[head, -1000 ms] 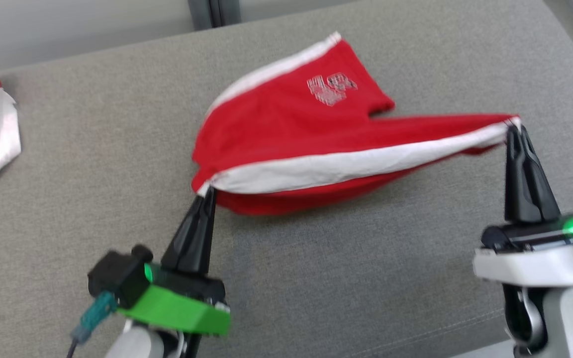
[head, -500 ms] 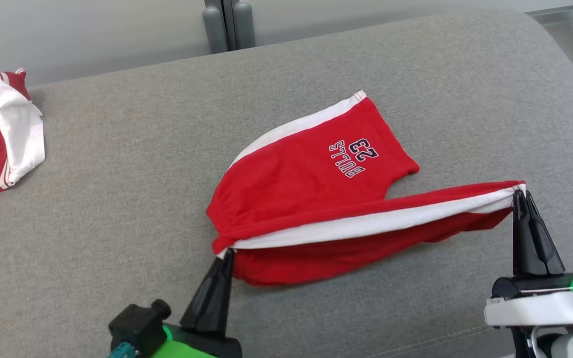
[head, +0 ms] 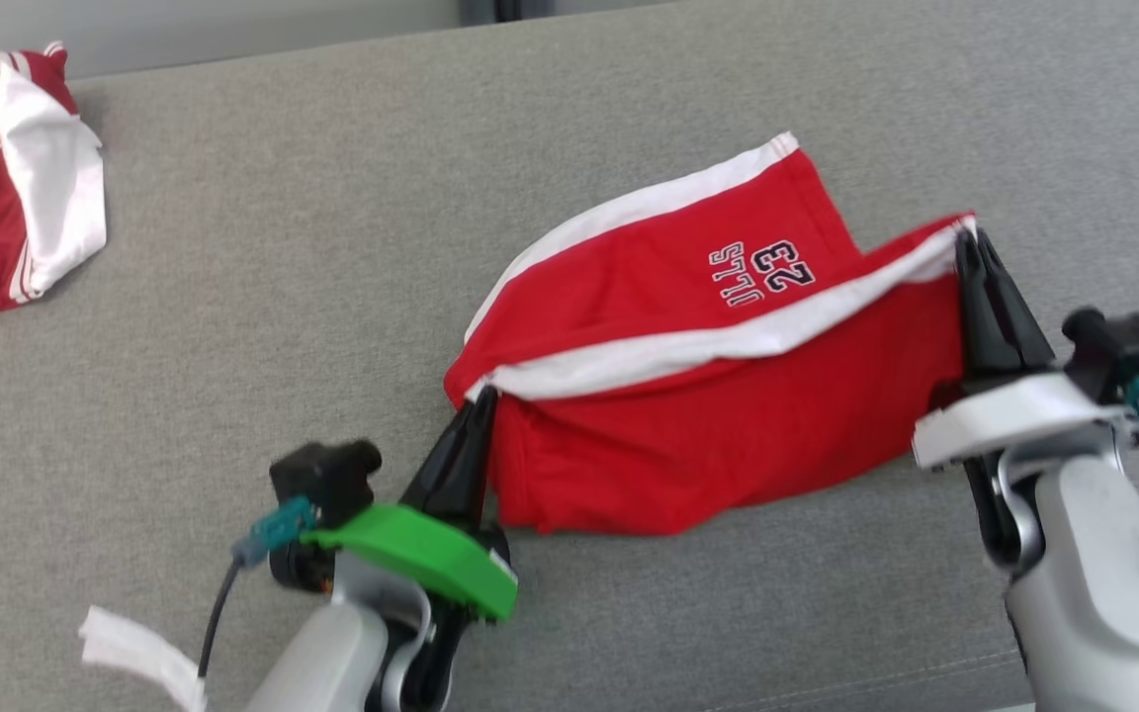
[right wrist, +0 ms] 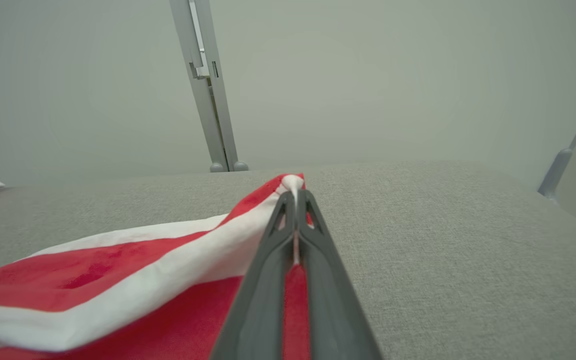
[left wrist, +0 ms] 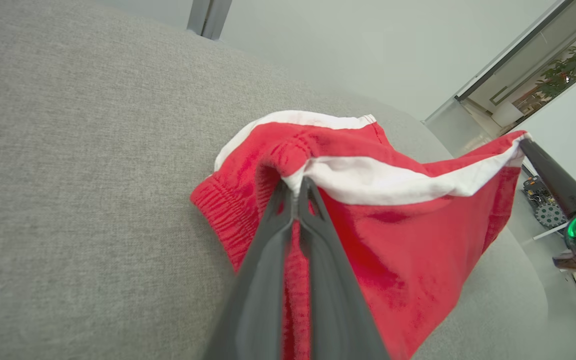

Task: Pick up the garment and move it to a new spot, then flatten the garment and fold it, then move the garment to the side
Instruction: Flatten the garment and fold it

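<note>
The garment (head: 718, 435) is a pair of red shorts with white side stripes and dark lettering, lying on the grey cushion. My left gripper (head: 483, 396) is shut on its waistband corner at the near left, also seen in the left wrist view (left wrist: 295, 185). My right gripper (head: 970, 235) is shut on the leg hem corner at the right, raised off the cushion; the right wrist view shows that pinch (right wrist: 294, 192). The held leg hangs as a red sheet between both grippers, draped over the other leg (head: 688, 267), which lies flat behind it.
A second red and white garment (head: 6, 218) lies crumpled at the cushion's far left. A white strip of tape or label (head: 139, 653) hangs near my left forearm. A grey post (right wrist: 208, 85) stands behind the grey cushion (head: 283, 297).
Both grippers have lowered the held edge and carried it towards the far leg, so the stretched leg now hangs as a sheet. My right gripper moved left and down. The camera has also shifted.
</note>
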Robot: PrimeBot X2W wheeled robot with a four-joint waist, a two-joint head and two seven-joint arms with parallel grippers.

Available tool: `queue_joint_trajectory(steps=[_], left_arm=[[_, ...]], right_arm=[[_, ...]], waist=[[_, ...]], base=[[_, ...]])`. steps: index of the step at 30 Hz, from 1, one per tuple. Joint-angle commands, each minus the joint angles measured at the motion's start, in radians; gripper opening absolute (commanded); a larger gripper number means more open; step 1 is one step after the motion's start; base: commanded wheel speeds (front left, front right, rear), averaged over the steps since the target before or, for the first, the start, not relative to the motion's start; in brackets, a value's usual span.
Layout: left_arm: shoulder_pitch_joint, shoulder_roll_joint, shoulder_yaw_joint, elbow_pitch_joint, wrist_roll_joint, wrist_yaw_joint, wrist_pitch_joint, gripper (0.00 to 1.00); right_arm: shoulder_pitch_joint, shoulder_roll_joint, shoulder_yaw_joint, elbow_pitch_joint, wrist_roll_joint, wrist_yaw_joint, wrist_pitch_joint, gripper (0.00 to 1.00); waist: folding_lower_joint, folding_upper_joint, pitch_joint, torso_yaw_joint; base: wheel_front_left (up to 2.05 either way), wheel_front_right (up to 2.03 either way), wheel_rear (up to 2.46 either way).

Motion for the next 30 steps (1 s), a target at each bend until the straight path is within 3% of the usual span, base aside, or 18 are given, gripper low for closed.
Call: queue_joint_trajectory(steps=[1,10,25,26,27,28,30], left_arm=[[-0.041,-0.005,0.006,0.026,-0.012,-0.006,0.008,0.0],[-0.241,-0.043,0.023,0.207,-0.055,-0.018,0.006,0.0],[-0.338,-0.057,-0.01,0.322,-0.105,-0.035,-0.064,0.0],[-0.34,-0.057,-0.012,0.325,-0.107,-0.033,-0.07,0.24],[-0.341,-0.057,-0.014,0.326,-0.107,-0.032,-0.075,0.57],[-0.342,-0.057,-0.016,0.327,-0.106,-0.031,-0.082,1.0],[-0.341,-0.057,-0.023,0.327,-0.103,-0.027,-0.09,1.0]], right_arm=[[-0.045,-0.015,0.011,0.04,-0.001,-0.001,-0.003,0.0],[-0.333,-0.077,0.072,0.355,0.008,-0.001,-0.003,0.0],[-0.554,-0.112,0.199,0.632,0.051,-0.001,-0.003,0.0],[-0.565,-0.115,0.205,0.648,0.053,-0.001,-0.003,0.11],[-0.574,-0.118,0.207,0.658,0.055,-0.001,-0.003,0.37],[-0.581,-0.121,0.207,0.674,0.058,-0.001,-0.003,1.0],[-0.595,-0.127,0.213,0.691,0.062,-0.001,-0.003,1.0]], waist=[[0.0001,0.0,0.037,0.034],[0.0001,0.0,0.116,0.09],[0.0001,0.0,0.148,0.114],[0.0001,0.0,0.148,0.116],[0.0001,0.0,0.147,0.117],[0.0001,0.0,0.146,0.118],[0.0001,0.0,0.141,0.121]], base=[[0.0,0.0,0.0],[0.0,0.0,0.0],[0.0,0.0,0.0],[0.0,0.0,0.0],[0.0,0.0,0.0],[0.0,0.0,0.0],[0.0,0.0,0.0]])
